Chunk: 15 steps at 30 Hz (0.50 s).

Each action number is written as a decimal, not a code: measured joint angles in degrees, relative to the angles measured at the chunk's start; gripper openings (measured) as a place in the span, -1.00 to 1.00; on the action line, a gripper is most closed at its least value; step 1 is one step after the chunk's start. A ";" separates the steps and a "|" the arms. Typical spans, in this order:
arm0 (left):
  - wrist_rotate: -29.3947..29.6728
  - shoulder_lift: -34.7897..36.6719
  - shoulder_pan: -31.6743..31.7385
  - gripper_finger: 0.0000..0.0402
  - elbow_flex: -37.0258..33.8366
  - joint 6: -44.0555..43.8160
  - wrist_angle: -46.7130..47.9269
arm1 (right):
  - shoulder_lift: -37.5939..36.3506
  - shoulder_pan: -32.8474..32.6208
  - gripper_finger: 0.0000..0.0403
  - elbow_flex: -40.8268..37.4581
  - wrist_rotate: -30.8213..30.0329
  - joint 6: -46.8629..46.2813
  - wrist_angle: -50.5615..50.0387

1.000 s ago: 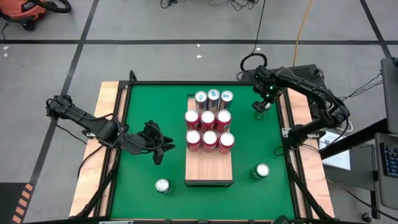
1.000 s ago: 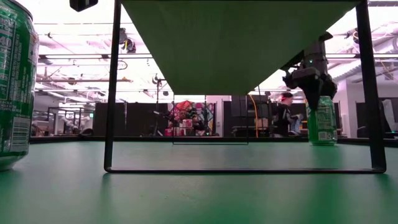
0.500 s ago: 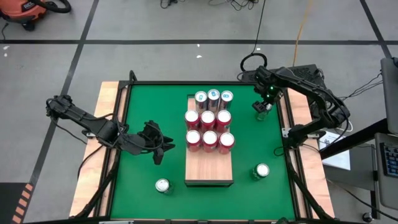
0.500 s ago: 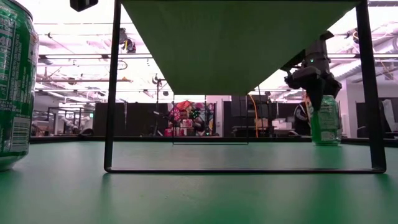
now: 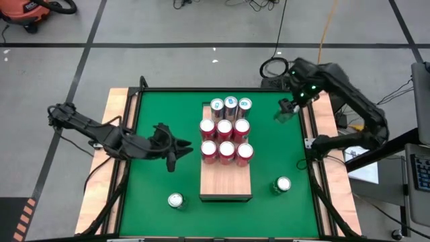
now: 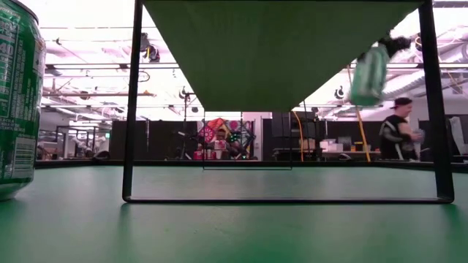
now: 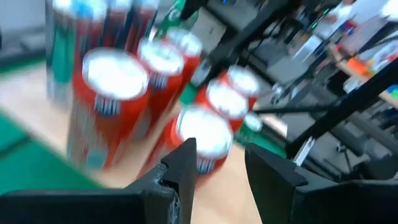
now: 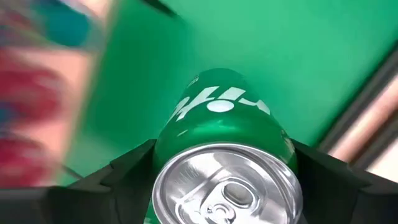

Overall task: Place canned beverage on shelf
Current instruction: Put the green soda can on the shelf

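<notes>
Green table (image 5: pixel 269 154): right gripper (image 5: pixel 286 109) clamps green can (image 8: pixel 225 140), lifted beside shelf (image 5: pixel 226 180); left gripper (image 5: pixel 180 149) part-open, empty, near shelf.

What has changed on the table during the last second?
The right pincer closed on the green can near the table's right edge and lifted it clear of the green table, tilted in the low view. The left pincer moved slightly toward the shelf. The nine cans on the shelf and two loose green cans stayed put.
</notes>
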State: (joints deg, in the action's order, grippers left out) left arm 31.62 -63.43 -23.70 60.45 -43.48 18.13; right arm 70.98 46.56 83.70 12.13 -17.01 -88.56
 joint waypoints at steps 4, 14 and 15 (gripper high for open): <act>0.69 1.86 1.44 -0.32 0.00 9.68 -6.84 | -2.10 -3.93 0.50 9.66 0.38 -10.75 -1.66; 10.73 6.26 2.69 -0.32 0.02 28.95 -18.66 | -1.64 -15.06 0.49 26.89 1.38 -32.53 -1.50; 11.59 6.44 2.70 -0.32 0.02 30.38 -19.18 | -1.34 -16.24 0.49 27.54 1.24 -33.78 -1.30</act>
State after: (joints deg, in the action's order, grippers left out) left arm 43.21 -56.99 -21.00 60.47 -13.10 -1.05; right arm 69.65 30.32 111.24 13.37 -50.79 -89.86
